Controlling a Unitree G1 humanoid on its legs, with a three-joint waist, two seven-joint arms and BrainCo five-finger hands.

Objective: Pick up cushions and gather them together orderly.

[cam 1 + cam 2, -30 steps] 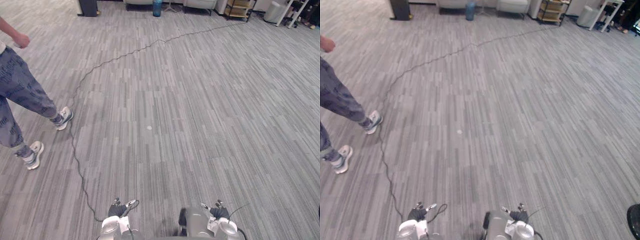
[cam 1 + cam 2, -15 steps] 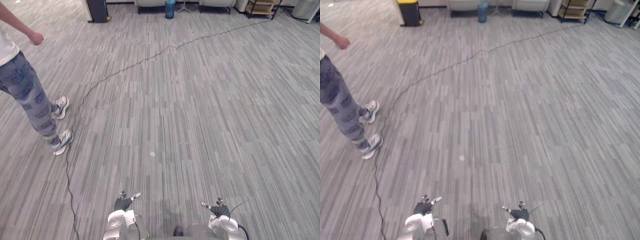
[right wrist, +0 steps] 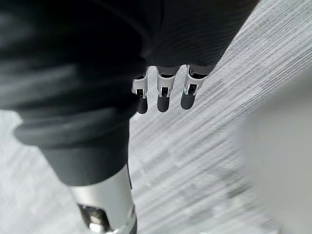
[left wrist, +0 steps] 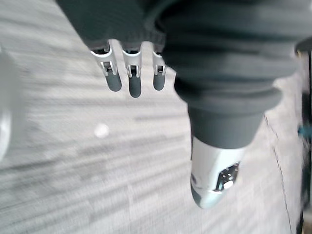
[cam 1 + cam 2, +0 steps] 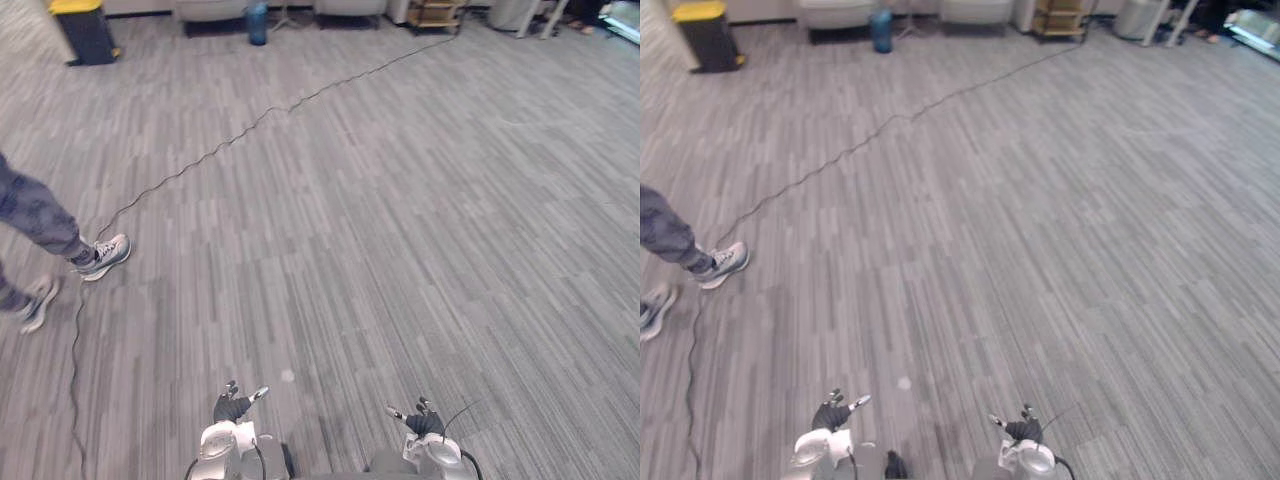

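Hanging low at the near edge of the head views, the left hand (image 5: 232, 408) and the right hand (image 5: 422, 424) sit well apart above the grey carpet floor (image 5: 400, 220). In the left wrist view the hand's fingers (image 4: 134, 83) are straight and side by side, the thumb set apart from them, and bare carpet lies past them. The right wrist view shows the same posture: fingers (image 3: 163, 95) are straight and relaxed, again with carpet past them. A small white spot (image 5: 288, 376) lies on the floor just ahead of the left hand.

Containers noted along the far edge of the room:
- A dark bin (image 5: 84, 30) with a yellow lid stands at the far left. The lid is down, so its contents cannot be told.
- A blue jug (image 5: 258, 20) stands upright on the floor between two pale seats (image 5: 205, 8).
- A shelf cart (image 5: 435, 12) stands further right. The items on its shelves are too small to identify.
- A pale round bin (image 5: 1133, 17) stands beside the cart. Its interior is hidden.

A person is at the left edge, showing a patterned trouser leg (image 5: 35, 215) and two light shoes (image 5: 103, 256) on the carpet.
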